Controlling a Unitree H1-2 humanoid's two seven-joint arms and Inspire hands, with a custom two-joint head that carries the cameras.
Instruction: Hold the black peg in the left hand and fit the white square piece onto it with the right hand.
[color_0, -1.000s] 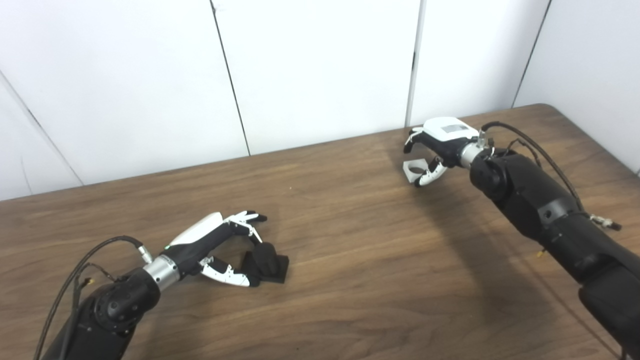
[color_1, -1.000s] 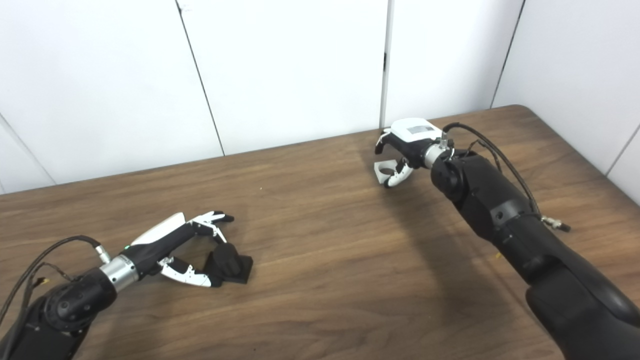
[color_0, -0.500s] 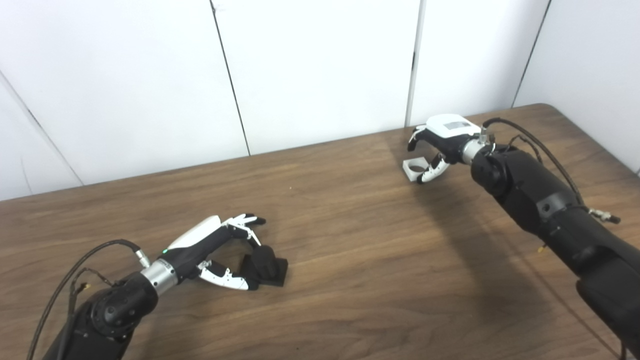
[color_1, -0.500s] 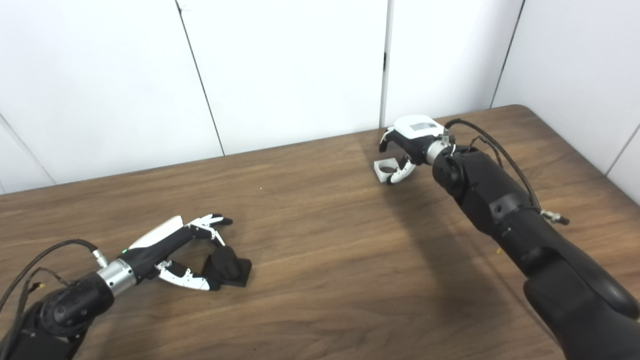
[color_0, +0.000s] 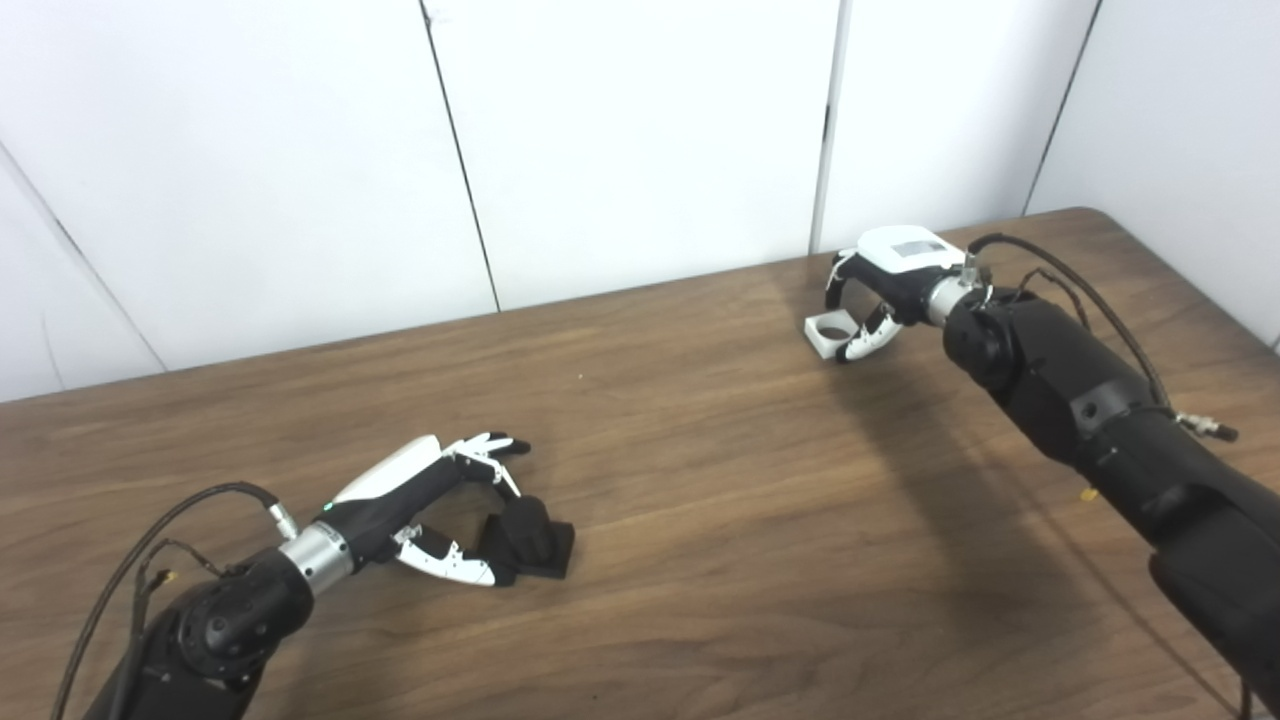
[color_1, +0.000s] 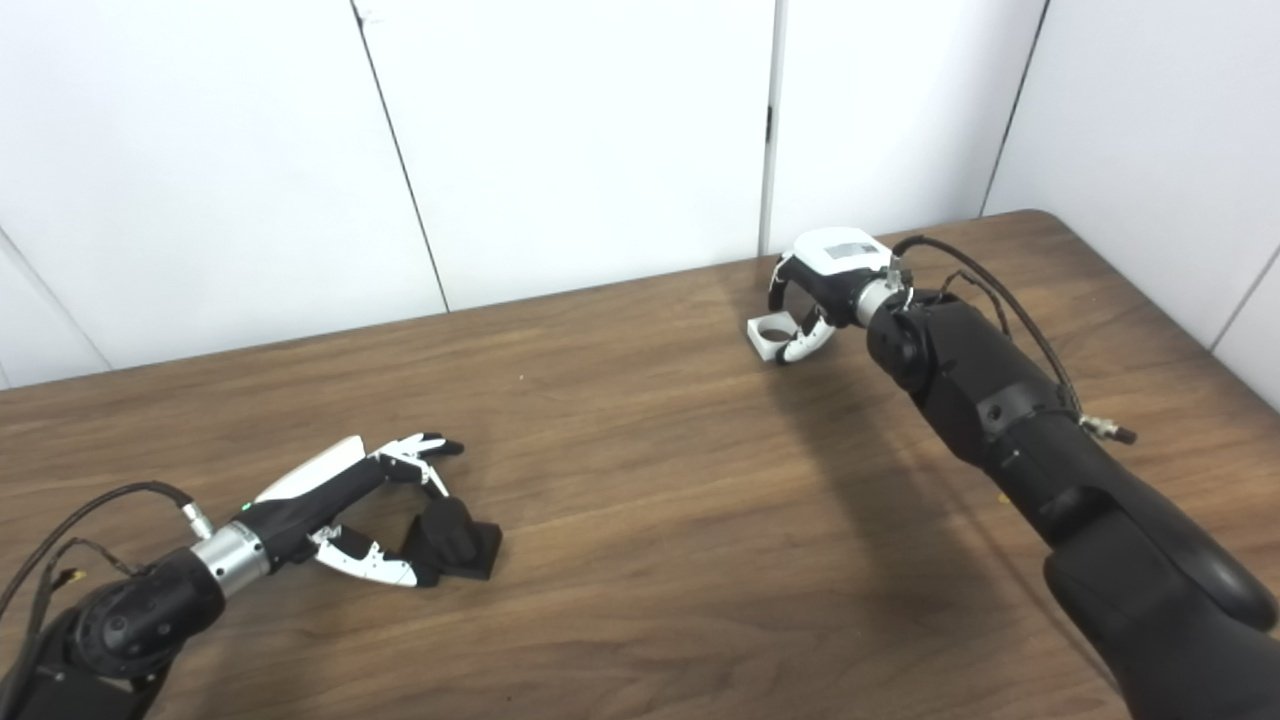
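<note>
Behind the brown wooden table (color_0: 700, 520) stand white wall panels (color_0: 640, 130).

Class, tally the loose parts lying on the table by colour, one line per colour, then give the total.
Black: 1, the peg
White: 1, the square piece
Total: 2

Left hand (color_0: 440, 500) sits low at lower left, fingers spread (thumb underneath); right hand (color_0: 880, 290) curls, upper right.
</note>
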